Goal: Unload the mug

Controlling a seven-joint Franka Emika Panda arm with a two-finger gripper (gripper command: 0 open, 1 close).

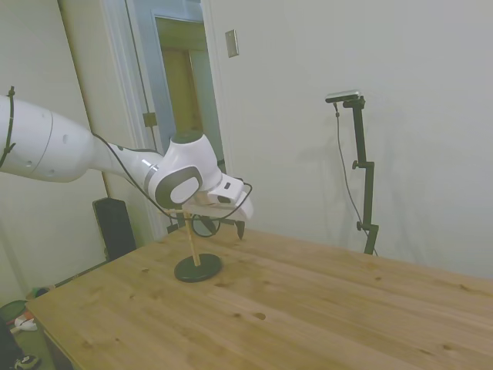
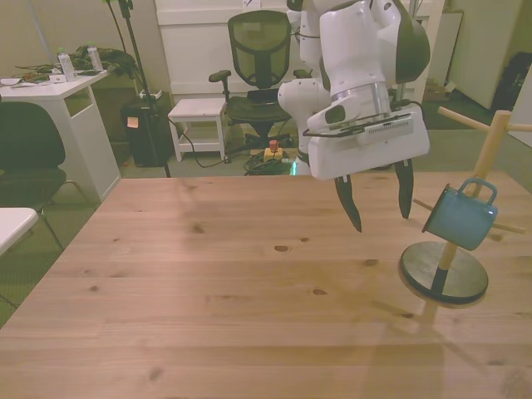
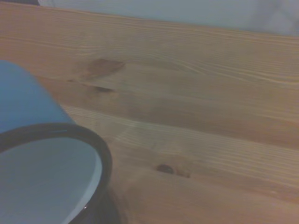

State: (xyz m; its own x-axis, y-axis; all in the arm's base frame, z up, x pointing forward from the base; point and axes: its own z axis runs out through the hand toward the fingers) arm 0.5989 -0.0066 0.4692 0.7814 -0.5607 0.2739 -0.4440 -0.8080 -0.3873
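The mug (image 2: pixel 461 218) is small and light blue and hangs tilted by its handle from a peg of a wooden mug tree (image 2: pixel 443 273) at the front view's right. My gripper (image 2: pixel 378 202) hovers above the table just to the left of the mug, open, with nothing between its dark fingers (image 2: pixel 349 209). Up close in the wrist view, the mug (image 3: pixel 28 105) shows its blue wall, dark rim and white inside. In the side view the arm hides most of the mug, and only its dark rim and the tree's dark base (image 1: pixel 198 267) and pole show.
The wooden table (image 2: pixel 208 274) stretches wide to the left of the tree. Behind it stand an office chair (image 2: pixel 259 58), a small white stool (image 2: pixel 198 112) and a white desk (image 2: pixel 58 100).
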